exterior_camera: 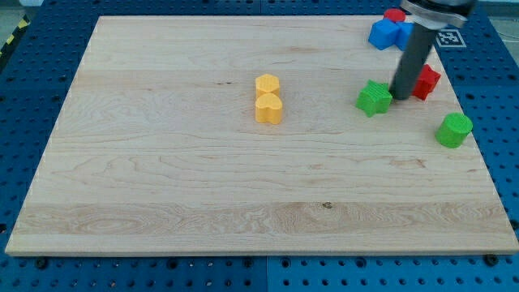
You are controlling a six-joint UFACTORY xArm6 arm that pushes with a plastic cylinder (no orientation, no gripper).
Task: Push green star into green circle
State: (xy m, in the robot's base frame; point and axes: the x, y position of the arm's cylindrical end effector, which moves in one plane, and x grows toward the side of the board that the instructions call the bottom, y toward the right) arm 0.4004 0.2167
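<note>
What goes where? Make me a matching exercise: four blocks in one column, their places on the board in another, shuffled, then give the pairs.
Column one:
1. green star
2. green circle
3. red block
4. yellow blocks

Column two:
A. near the board's middle, two touching
B. nearest the view's right edge, below the others
C. just left of my tip
D. just right of my tip, partly hidden by the rod

Pairs: 1-C, 2-B, 3-D, 4-A
</note>
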